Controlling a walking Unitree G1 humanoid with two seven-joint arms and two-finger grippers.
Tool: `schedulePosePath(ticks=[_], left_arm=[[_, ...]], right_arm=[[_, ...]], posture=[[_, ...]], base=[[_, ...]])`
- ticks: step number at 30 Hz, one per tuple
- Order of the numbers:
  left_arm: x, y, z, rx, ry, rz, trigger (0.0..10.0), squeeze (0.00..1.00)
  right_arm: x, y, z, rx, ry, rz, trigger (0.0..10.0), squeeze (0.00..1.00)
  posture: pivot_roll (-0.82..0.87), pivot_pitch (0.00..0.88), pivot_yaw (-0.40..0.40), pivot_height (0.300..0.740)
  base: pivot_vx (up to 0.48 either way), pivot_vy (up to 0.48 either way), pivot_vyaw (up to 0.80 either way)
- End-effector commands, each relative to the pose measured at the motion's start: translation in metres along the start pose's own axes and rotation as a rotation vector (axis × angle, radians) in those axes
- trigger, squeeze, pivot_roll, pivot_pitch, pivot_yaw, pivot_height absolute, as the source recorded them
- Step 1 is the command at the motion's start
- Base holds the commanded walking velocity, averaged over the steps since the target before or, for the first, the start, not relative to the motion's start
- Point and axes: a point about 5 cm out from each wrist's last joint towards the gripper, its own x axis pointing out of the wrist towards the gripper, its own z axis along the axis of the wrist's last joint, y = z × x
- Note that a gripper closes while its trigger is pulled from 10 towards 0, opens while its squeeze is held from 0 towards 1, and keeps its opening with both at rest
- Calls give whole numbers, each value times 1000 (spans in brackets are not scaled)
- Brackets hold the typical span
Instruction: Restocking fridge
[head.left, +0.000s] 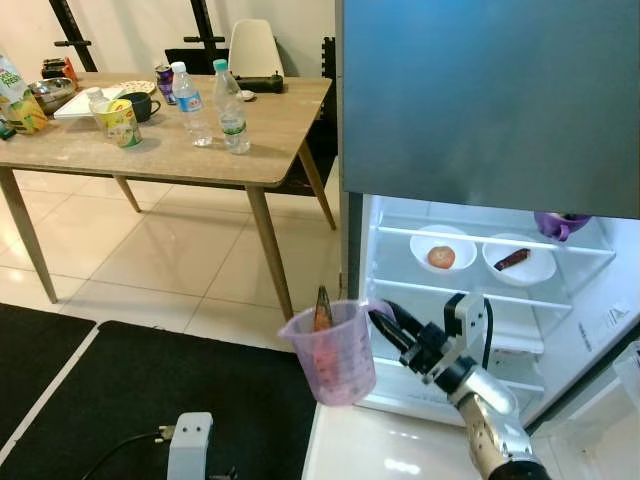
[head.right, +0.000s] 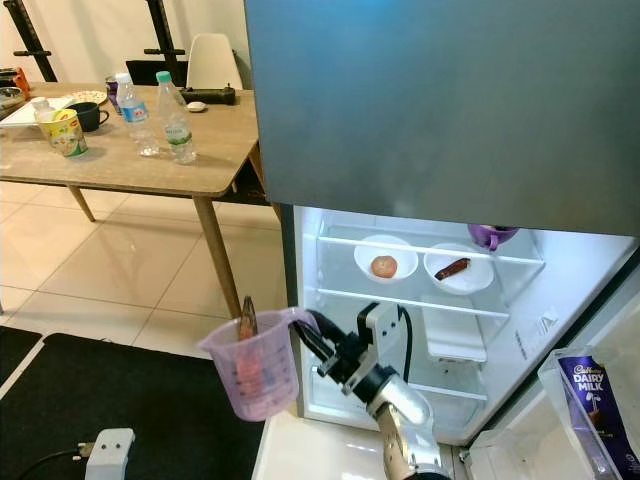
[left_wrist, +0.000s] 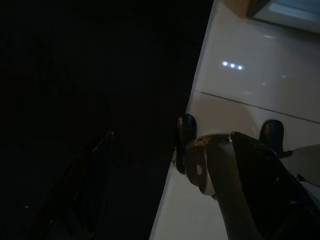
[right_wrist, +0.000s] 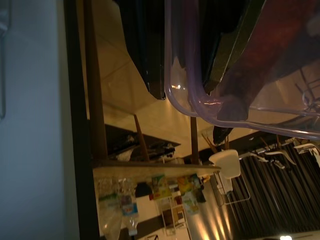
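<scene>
My right gripper (head.left: 385, 322) is shut on the handle of a translucent purple measuring cup (head.left: 335, 358). It holds the cup upright just left of the open fridge (head.left: 480, 290), level with the lower shelves. A reddish-orange piece of food with a dark tip (head.left: 322, 312) stands inside the cup. In the right wrist view the cup's rim (right_wrist: 235, 117) crosses close in front of the black fingers (right_wrist: 150, 60). My left gripper (left_wrist: 180, 200) hangs idle over the dark mat, fingers apart.
On the fridge's upper shelf is a purple mug, and one shelf below are two white bowls (head.left: 442, 250) (head.left: 518, 262) with food. The fridge door (head.right: 590, 400) at right carries a Dairy Milk carton. A wooden table (head.left: 250, 150) with bottles stands left. A black mat (head.left: 130, 390) lies below, under the white device (head.left: 190, 440) on my left arm.
</scene>
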Motion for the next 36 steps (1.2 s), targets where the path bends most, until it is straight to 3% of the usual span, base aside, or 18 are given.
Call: schedulePosePath(ticks=[1,13,20,36], left_arm=[[-3,11,-1,5,9,24,10000,0],[-6,2,-21,22,68,-13,10000,0],[-2,-8,-18,20,57,-39,10000,0],[-1,-7,-12,44,47,-54,10000,0]], right_arm=[[1,1,3,-1,-17,0,10000,0],[0,8,7,-4,-22,39,10000,0],[-1,13,5,4,-4,77,10000,0],[-2,17,4,18,-3,80,10000,0]], posture=[[-26,24,54,740],[-52,21,45,740],[-53,29,38,740],[-54,28,55,740]], base=[[304,0,0],[312,0,0],[334,0,0],[337,0,0]])
